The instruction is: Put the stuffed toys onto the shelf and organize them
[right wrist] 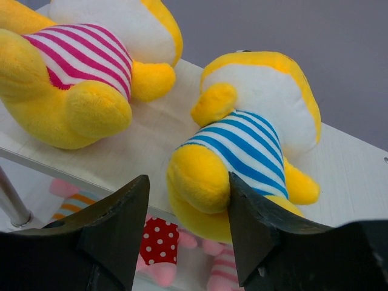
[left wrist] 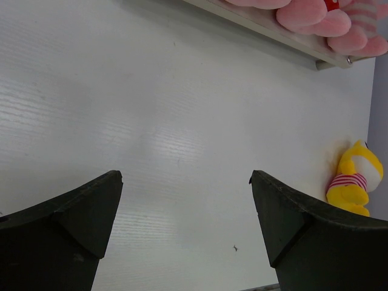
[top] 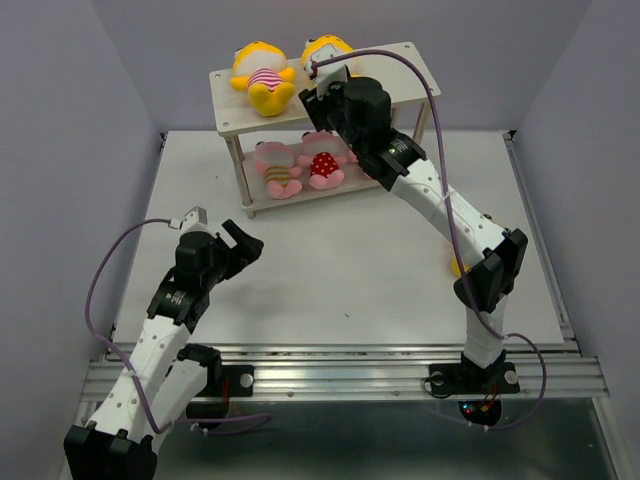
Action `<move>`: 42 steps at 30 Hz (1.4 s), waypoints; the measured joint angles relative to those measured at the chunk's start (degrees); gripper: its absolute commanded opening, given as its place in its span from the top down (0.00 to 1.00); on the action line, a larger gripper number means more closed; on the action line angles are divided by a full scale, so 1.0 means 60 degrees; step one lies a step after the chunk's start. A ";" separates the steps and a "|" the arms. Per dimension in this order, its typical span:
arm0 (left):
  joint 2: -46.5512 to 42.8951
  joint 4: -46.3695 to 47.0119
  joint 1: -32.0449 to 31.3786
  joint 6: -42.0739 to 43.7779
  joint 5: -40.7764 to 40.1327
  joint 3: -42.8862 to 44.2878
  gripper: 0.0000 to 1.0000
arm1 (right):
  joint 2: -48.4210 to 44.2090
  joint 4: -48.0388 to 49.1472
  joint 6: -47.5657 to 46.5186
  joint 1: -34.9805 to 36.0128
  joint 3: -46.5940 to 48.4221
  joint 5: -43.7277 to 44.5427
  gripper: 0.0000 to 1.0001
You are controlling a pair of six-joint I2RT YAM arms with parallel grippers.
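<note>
White table (top: 330, 285) between lilac-grey walls (top: 60, 100), off-white shelf (top: 228, 112) at rear

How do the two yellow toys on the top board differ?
Belly: the pink-striped toy has pink and white stripes, the blue-striped toy blue and white ones. Place: the pink-striped toy lies clear of the right gripper, while the blue-striped toy's leg sits between its parted jaws. Both are yellow and lie belly up, side by side, on the shelf's top board.
</note>
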 measured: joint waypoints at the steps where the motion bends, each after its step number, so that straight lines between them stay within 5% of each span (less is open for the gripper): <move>1: 0.0004 0.0000 0.0000 0.0000 0.0004 0.0000 0.01 | 0.0000 0.0004 0.0015 0.0018 0.0000 0.0015 0.39; 7: 0.0004 0.0000 0.0000 0.0000 0.0000 0.0000 0.01 | 0.0000 0.0055 0.0117 0.0025 0.0000 0.0022 0.24; 8: 0.0004 0.0000 0.0000 0.0000 0.0000 0.0000 0.01 | -0.0004 0.0055 0.0138 0.0025 0.0000 0.0022 0.13; 11: 0.0004 0.0000 0.0000 0.0004 0.0000 0.0000 0.01 | -0.0018 0.0055 0.0200 0.0025 0.0000 0.0055 0.00; 31: 0.0007 0.0004 0.0000 0.0047 0.0044 0.0000 0.01 | -0.1297 0.0721 0.0517 0.0025 -0.0739 0.1847 0.00; 42: 0.0007 0.0007 0.0000 0.0069 0.0084 0.0000 0.01 | -0.2167 0.0758 0.0721 -0.0335 -0.2714 0.2175 0.00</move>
